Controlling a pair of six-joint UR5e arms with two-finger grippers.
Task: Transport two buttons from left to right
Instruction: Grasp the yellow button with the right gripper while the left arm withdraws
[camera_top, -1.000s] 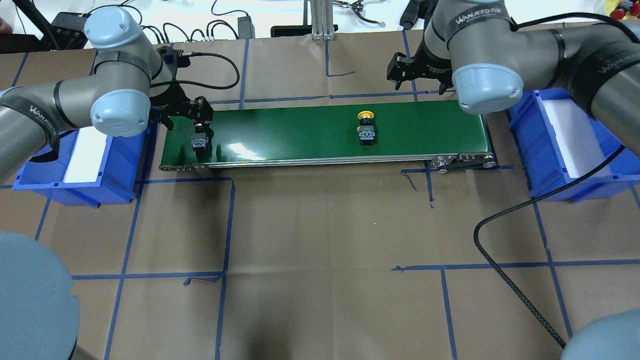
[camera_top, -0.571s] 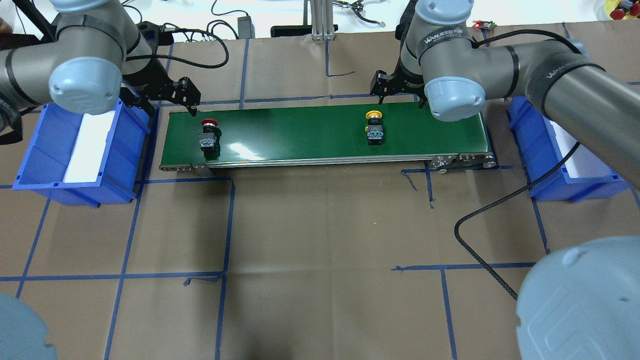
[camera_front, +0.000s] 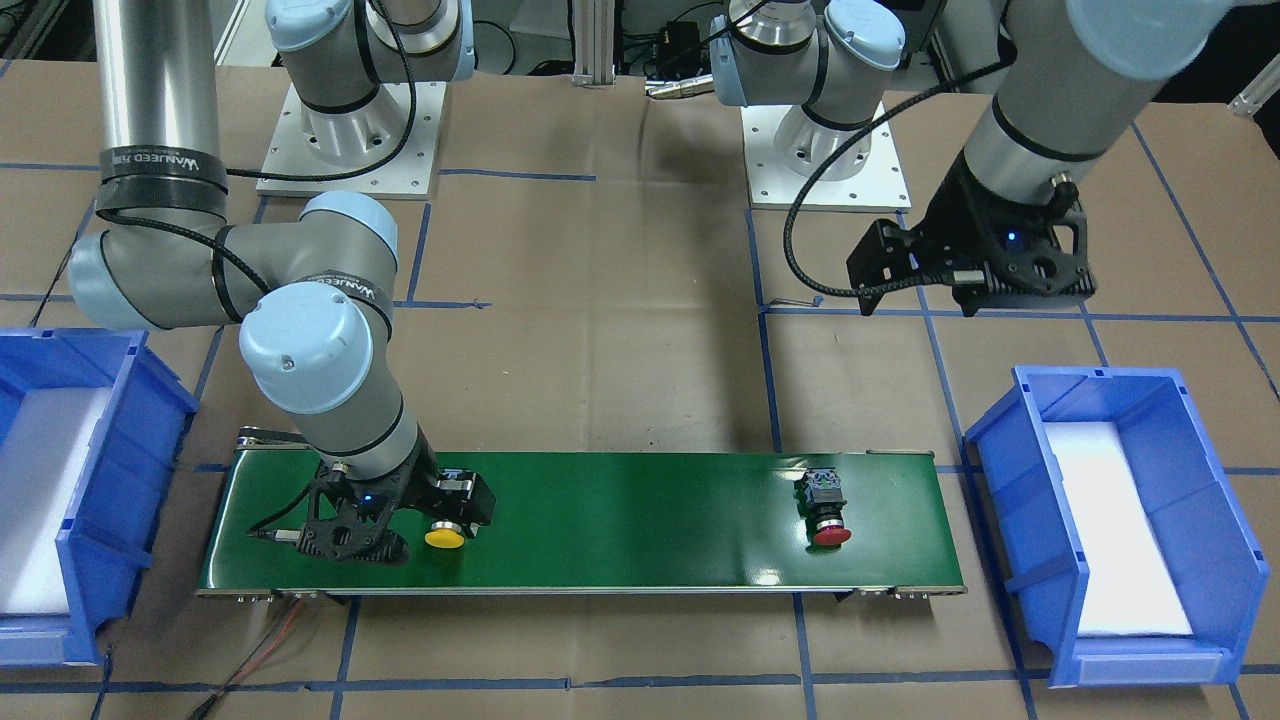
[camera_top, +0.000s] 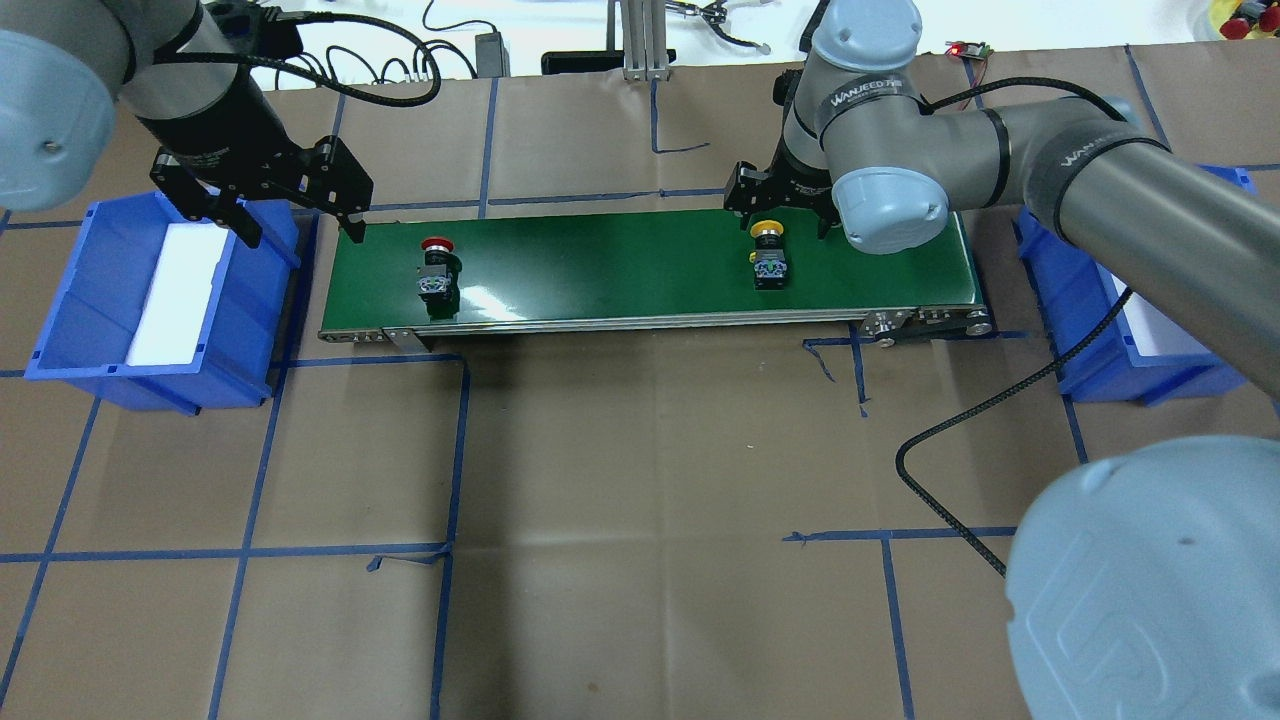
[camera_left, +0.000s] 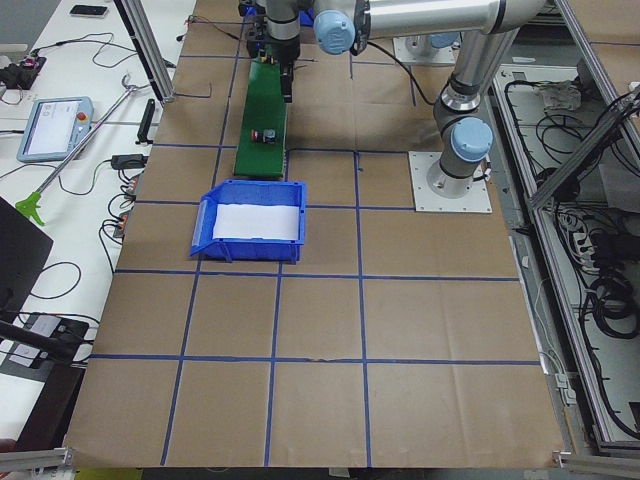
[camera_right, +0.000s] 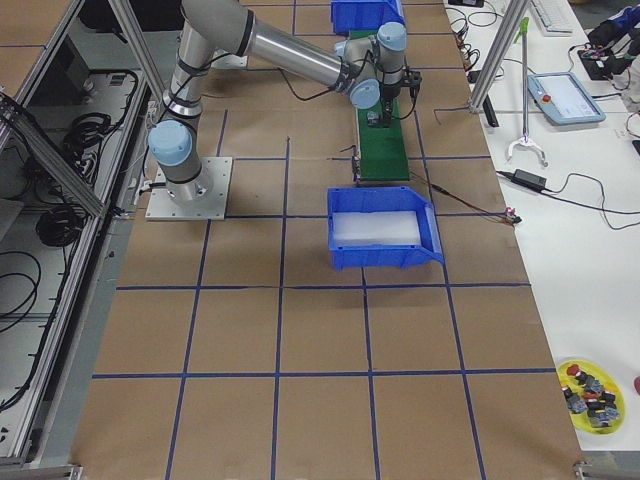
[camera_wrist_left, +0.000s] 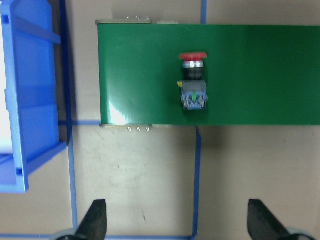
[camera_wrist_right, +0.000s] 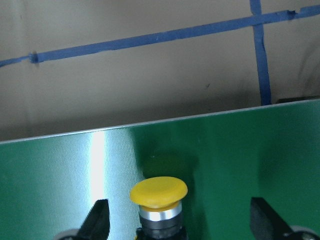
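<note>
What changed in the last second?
Left gripper rose up and away from the red button, jaws open. Both buttons drifted right along the green belt. Right gripper dropped, open, around the yellow button. Blue bins unchanged.

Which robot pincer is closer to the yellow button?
Right. The right pincer straddles the yellow button, one finger each side; the left pincer hangs far off, by the other end of the belt.
</note>
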